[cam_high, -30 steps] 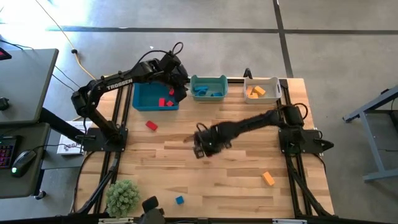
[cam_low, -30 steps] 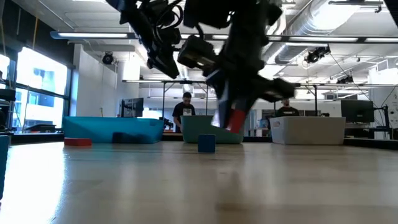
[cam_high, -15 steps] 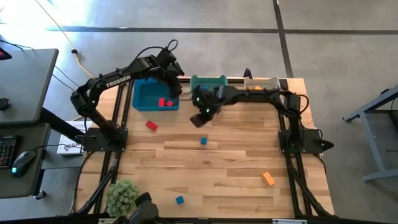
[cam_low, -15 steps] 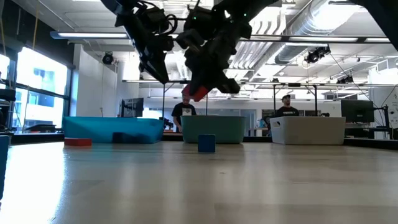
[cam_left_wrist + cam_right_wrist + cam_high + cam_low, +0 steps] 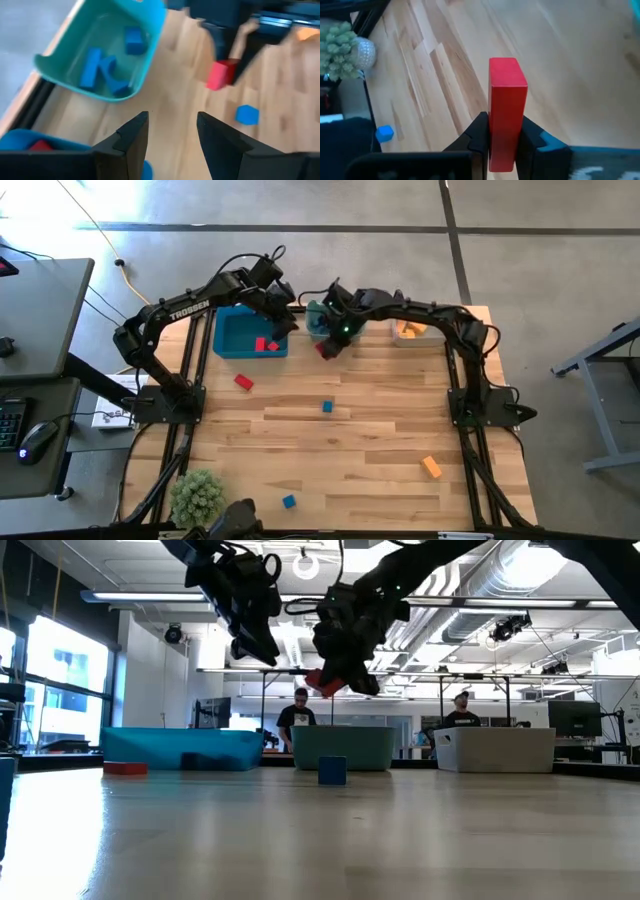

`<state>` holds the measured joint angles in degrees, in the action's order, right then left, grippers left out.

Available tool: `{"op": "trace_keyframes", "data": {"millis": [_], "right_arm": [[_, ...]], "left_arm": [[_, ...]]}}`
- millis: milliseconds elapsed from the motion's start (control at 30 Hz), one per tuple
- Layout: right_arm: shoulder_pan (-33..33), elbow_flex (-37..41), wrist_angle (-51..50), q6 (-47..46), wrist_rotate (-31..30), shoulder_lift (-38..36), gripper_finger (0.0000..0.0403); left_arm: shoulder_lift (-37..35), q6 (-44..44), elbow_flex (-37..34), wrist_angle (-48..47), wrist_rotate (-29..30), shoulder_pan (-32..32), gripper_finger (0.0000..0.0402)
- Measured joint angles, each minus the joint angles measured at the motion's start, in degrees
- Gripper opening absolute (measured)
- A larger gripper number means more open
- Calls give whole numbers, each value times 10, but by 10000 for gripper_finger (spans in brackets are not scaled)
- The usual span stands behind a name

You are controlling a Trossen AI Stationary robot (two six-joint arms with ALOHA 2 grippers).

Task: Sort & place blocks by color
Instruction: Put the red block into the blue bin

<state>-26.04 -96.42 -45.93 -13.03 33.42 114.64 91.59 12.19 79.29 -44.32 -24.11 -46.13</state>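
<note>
The right pincer was pinching a red block by its lower half, the block's long axis running straight out from between the two fingers, as the right wrist view showed; in the low view the block hung well above the surface, tilted; from above it sat just off the front edge of the teal bin, at about 7 o'clock from that bin.

The relation that mattered was block to blue bin; that bin, already holding red blocks, lay at roughly 9 o'clock from the right pincer, near but not yet beneath it; by my judgement the carried block would need to travel that way, past the teal bin's corner, before any release.

The left pincer hovered over the near right corner of the blue bin, fingers spread with nothing between them; it was the nearer of the two to that bin, and stood between the red block and the bin's middle, so a clash of arms looked possible.

Other blocks lay loose on the surface: a red one at 7 o'clock from the blue bin, a blue one near the centre, another blue and an orange towards the near edge.
</note>
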Motion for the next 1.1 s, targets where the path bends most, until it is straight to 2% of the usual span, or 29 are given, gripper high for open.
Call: {"op": "trace_keyframes", "data": {"millis": [233, 467, 600, 767, 1100], "right_arm": [[-24, 0, -1, 97, 26, 0, 35], [-37, 0, 6, 196, 71, 0, 35], [-37, 0, 8, 258, 75, 0, 35], [-37, 0, 12, 332, 72, 0, 35], [-36, -16, 55, 368, 70, -4, 36]], "left_arm": [[0, -20, 0, 12, -43, 2, 167], [0, -21, 0, 24, -43, 23, 210], [0, 15, 0, 47, -43, 44, 230], [0, 49, 0, 63, -40, 65, 230], [0, 20, 0, 70, -37, 72, 232]]}}
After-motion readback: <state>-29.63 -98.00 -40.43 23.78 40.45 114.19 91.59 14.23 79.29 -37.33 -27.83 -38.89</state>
